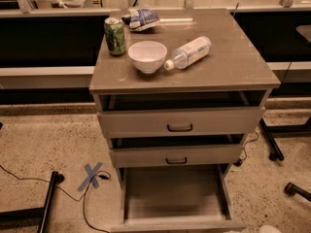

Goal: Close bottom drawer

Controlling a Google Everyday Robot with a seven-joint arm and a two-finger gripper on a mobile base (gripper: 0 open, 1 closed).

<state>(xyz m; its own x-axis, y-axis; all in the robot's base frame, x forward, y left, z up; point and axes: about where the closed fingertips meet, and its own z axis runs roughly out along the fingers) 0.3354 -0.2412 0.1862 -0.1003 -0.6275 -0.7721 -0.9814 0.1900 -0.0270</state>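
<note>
The bottom drawer (177, 225) is the lowest of three in the grey-beige cabinet (233, 72). It is pulled far out towards me, showing its plain grey inside. Its front panel runs along the bottom edge of the camera view, and its handle is hidden. The middle drawer (146, 157) and the top drawer (141, 123) above it stand slightly ajar. Only a pale rounded sliver of my arm (266, 229) shows at the bottom right, just right of the bottom drawer's front corner. The gripper is below the edge of the view.
On the cabinet top are a green can (114, 36), a white bowl (147, 56), a lying plastic bottle (188, 52) and a snack bag (142, 19). A blue tape cross (91, 175), cables and a black stand leg (47, 203) lie on the left floor. Black wheeled legs (272, 140) are on the right.
</note>
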